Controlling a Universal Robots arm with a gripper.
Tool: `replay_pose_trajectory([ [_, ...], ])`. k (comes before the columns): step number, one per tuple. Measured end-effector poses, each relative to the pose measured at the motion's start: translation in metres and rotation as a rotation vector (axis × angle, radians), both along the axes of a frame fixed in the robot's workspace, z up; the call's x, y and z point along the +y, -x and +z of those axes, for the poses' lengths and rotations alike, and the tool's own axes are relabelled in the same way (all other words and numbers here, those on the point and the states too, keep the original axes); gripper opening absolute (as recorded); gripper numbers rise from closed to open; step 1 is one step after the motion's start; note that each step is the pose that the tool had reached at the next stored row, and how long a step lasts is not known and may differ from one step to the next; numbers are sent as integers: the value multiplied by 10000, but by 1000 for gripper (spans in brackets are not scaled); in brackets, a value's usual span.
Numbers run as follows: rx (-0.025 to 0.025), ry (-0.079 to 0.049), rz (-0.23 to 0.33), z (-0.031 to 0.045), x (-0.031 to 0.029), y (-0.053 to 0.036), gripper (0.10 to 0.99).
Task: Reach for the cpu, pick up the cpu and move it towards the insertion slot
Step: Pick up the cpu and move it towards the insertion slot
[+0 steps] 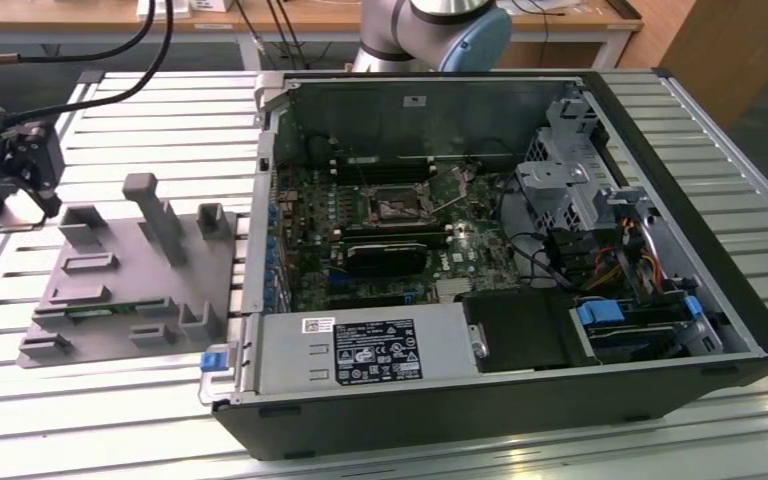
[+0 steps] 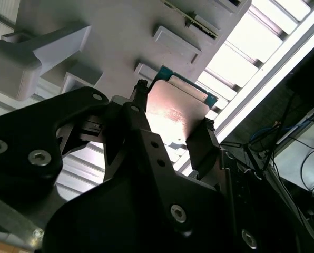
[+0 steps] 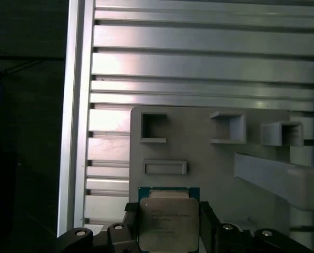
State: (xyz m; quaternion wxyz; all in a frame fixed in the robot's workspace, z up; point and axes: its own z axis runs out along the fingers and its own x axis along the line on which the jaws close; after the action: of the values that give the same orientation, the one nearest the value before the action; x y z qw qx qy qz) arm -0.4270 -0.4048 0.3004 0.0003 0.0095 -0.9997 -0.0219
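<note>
Over the grey tray [image 3: 199, 153], near its edge, I see the gripper [image 3: 167, 232] clamped on the cpu [image 3: 167, 219] by two opposite sides; the insertion slot [image 1: 395, 205] sits well apart, inside the computer case [image 1: 491, 420].

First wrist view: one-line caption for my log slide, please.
Gripper shut on the cpu, held over the grey tray on the slatted table.

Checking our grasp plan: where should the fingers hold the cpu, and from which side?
Grip the cpu by two opposite side edges, coming down onto its flat face. It is a thin square plate, so only its straight edges offer purchase. The gripper has its fingers on those edges in both wrist views.
</note>
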Motion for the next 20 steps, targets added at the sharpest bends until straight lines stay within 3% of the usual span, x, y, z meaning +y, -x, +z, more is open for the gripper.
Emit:
replay_pose_trajectory([
  [20,0,-1,0,121,0,0,545],
])
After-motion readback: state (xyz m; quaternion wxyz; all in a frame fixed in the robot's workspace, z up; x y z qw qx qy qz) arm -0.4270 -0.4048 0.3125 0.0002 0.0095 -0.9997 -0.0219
